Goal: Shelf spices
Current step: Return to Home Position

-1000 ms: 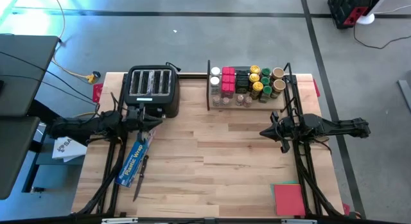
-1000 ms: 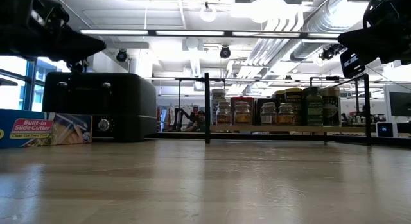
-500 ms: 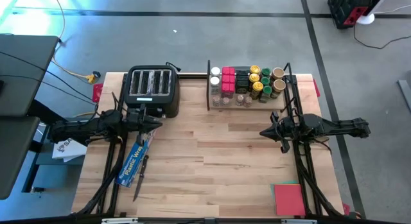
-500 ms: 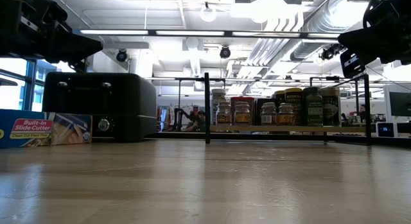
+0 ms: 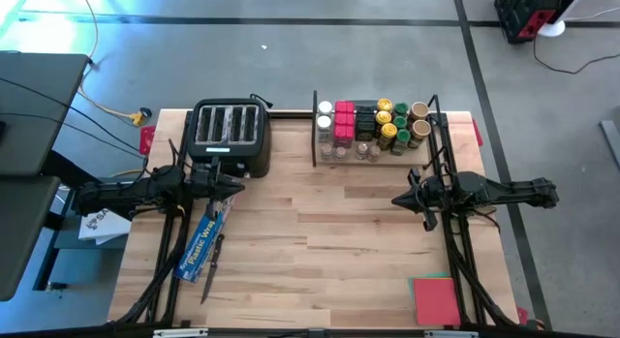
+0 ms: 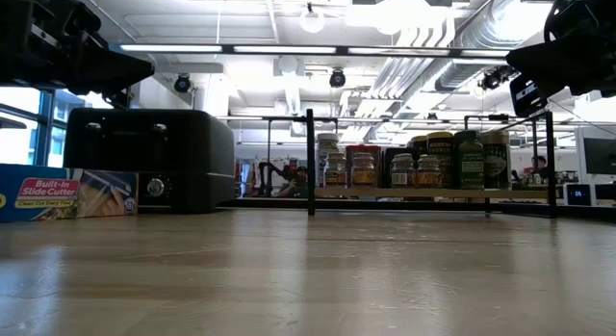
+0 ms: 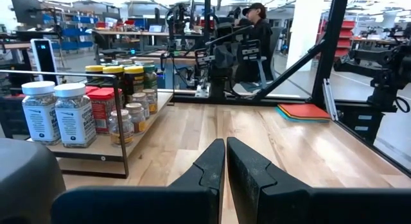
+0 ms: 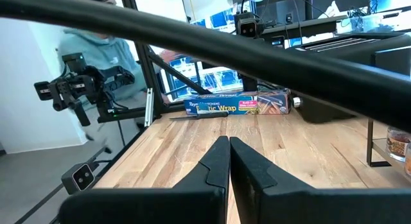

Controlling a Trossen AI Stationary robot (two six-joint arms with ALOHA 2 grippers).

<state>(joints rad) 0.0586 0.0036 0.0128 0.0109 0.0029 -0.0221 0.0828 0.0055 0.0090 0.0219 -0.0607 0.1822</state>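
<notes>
- Overhead, shows the left gripper [image 5: 232,183] hanging over the table [image 5: 320,251] just in front of the toaster [image 5: 229,130], above the far end of the plastic-wrap box [image 5: 202,239].
- Places the right gripper [image 5: 397,199] over the table's right side, in front of the shelf [image 5: 387,161] and apart from it.
- Finds the spices [image 5: 373,125] packed close together on the shelf at the table's far edge, right of the toaster, with the red pad [image 5: 436,299] lying flat at the near right corner.
- Low down, catches both arms only as dark shapes in the upper corners, raised off the wood. Lines up box [image 6: 63,193], toaster [image 6: 154,158] and shelf [image 6: 423,193] from left to right, jars [image 6: 414,163] upright in a row on the board.
- Through the left wrist, gives that gripper's fingers [image 7: 209,166] drawn almost together, a thin slit between, gripping nothing. Looks past them to white-lidded jars [image 7: 58,112] at the shelf's end and a person in dark clothes [image 7: 257,38] beyond the table.
- Through the right wrist, gives the same narrow, empty pinch of fingers [image 8: 215,166], aimed across bare wood at the blue box [image 8: 237,105]. Shows the left arm [image 8: 77,89] nearly straight ahead.
</notes>
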